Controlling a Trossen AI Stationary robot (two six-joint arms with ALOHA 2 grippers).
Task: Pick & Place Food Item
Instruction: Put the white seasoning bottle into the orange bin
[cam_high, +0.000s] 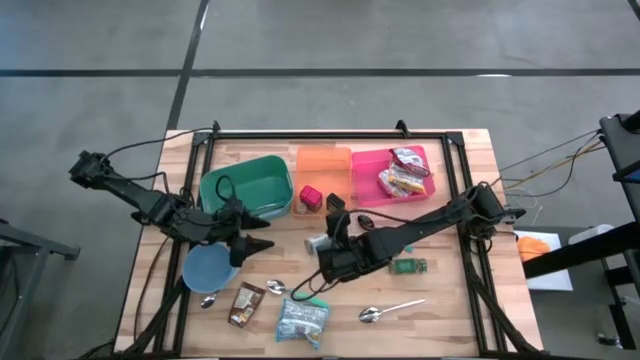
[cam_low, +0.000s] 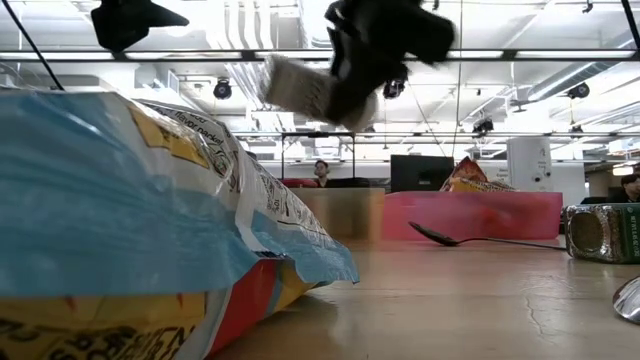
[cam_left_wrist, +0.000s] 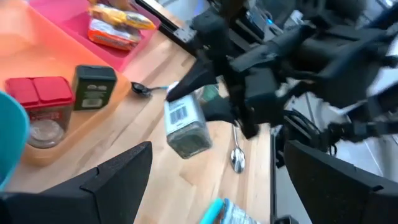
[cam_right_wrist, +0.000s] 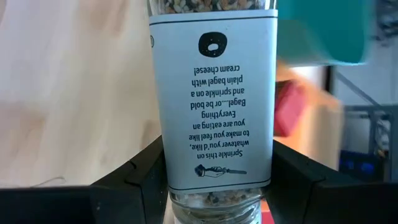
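A seasoning jar (cam_high: 317, 243) with a white label hangs in the air at the table's middle, with my right gripper (cam_high: 328, 252) shut on it. The low view shows the jar (cam_low: 298, 90) well above the tabletop. In the left wrist view the jar (cam_left_wrist: 185, 127) shows a barcode. My left gripper (cam_high: 262, 238) stands open beside the teal bin (cam_high: 245, 185), above the blue bowl (cam_high: 208, 268), with nothing between its fingers (cam_left_wrist: 118, 180). My right gripper pinches the jar's labelled body (cam_right_wrist: 217, 177) between its two fingers (cam_right_wrist: 134, 183), at the end nearest the wrist. The fingers come slanting down from the table's right and lie along the jar. The jar is lifted clear of the table and tilted.
An orange tray (cam_high: 322, 165) holds a red-capped jar (cam_high: 310, 197) and a dark jar. A pink tray (cam_high: 372, 165) holds snack packs. A green tin (cam_high: 408, 265), several spoons, a snack bag (cam_high: 302, 320) and a brown packet (cam_high: 244, 303) lie on the near half.
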